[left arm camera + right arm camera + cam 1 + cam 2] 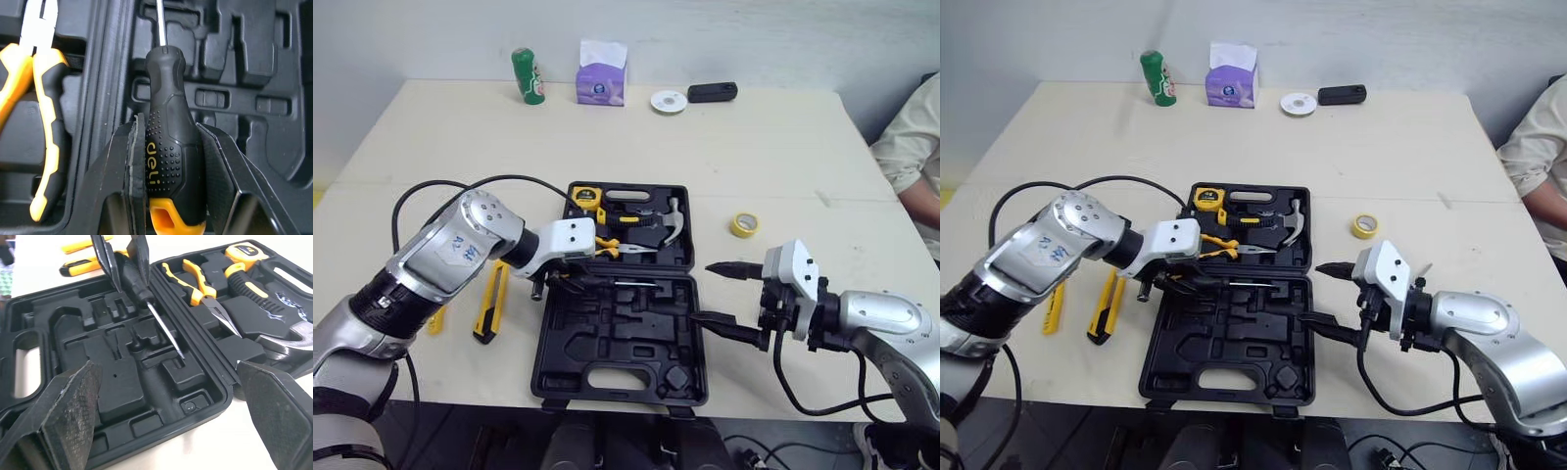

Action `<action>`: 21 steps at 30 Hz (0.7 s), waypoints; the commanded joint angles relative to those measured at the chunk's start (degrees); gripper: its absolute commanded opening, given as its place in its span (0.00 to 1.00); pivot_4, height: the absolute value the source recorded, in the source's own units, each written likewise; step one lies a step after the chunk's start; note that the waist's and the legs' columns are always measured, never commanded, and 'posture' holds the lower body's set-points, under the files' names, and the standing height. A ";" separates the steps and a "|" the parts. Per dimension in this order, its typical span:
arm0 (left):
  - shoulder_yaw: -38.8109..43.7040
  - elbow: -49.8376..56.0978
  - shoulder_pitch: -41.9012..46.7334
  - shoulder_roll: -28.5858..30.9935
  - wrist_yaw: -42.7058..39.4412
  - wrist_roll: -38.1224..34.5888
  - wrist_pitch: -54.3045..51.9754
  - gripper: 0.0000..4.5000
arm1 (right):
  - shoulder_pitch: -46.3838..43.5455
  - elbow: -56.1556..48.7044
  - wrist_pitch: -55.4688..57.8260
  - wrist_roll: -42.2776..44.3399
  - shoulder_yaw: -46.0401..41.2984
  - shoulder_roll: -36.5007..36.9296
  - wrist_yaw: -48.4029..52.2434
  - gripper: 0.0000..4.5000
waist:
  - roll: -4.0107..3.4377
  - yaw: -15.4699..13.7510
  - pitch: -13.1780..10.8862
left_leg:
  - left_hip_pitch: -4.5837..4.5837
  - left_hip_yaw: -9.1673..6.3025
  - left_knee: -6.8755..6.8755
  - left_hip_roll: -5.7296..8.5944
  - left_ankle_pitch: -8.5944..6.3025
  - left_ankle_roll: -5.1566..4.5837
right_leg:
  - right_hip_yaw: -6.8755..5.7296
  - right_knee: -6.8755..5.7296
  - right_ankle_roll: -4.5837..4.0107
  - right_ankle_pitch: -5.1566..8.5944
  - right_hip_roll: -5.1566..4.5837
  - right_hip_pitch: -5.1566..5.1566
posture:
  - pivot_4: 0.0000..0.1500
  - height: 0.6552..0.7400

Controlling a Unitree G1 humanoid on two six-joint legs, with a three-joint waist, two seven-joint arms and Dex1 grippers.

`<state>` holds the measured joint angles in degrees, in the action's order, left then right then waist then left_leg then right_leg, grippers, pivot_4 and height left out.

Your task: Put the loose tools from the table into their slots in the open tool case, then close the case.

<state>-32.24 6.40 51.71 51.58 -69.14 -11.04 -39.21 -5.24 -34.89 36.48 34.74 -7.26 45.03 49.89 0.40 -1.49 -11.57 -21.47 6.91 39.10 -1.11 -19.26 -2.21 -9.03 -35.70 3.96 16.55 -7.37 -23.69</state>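
My left gripper (170,128) has its fingers clamped on the black handle of the screwdriver (149,303), whose shaft points across the near half of the tool case (617,338). My right gripper (703,292) is spread wide and empty at the case's right edge.

Screwdriver (171,161) between left gripper (168,132) jaws, over near half of case (607,377). Pliers (44,122) in far half, just beside those jaws. Right gripper (705,292) jaws spread beside case edge; tape roll (744,224) beyond them.

One case (617,338), one screwdriver (171,147), one hammer (674,217)
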 commanded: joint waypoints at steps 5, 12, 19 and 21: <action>0.33 -5.47 0.91 -3.99 -2.36 6.63 7.53 0.25 | 3.47 -4.53 -0.97 0.44 -2.16 -0.71 -4.05 1.00 | 0.02 -0.04 -0.01 | -0.01 -0.05 0.01 0.07 0.04 -0.09 | -0.05 0.01 0.05 -0.03 -0.02 0.04 | 1.00 0.90; 1.06 -7.97 1.11 -5.57 -4.66 9.40 9.83 0.25 | 5.68 -5.85 -1.23 0.53 -2.62 -0.69 -5.96 1.00 | 0.03 -0.03 0.00 | 0.03 -0.09 0.03 0.11 0.08 -0.16 | -0.04 -0.03 0.09 -0.05 -0.12 0.11 | 1.00 0.90; 2.23 -6.53 0.36 -5.28 -5.69 10.55 8.72 0.25 | 6.24 -6.66 -1.13 0.30 -1.16 -0.87 -7.26 1.00 | 0.03 0.00 0.00 | 0.04 -0.12 0.04 0.15 0.10 -0.20 | -0.05 -0.04 0.13 -0.07 -0.15 0.14 | 1.00 0.90; 2.55 -5.70 0.18 -5.33 -6.12 10.27 7.57 0.25 | 6.38 -7.12 -0.91 0.49 -1.18 -0.41 -7.14 1.00 | 0.03 0.00 0.00 | 0.03 -0.13 0.04 0.15 0.10 -0.20 | -0.05 -0.04 0.13 -0.07 -0.15 0.13 | 1.00 0.90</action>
<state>-30.77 -0.77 51.96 45.74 -74.80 -1.86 -30.78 0.93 -39.15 36.22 34.73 -7.63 44.27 42.84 0.43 -1.49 -11.57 -21.43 6.78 39.15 -0.96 -19.15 -2.42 -9.08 -35.74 4.08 16.48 -7.51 -23.55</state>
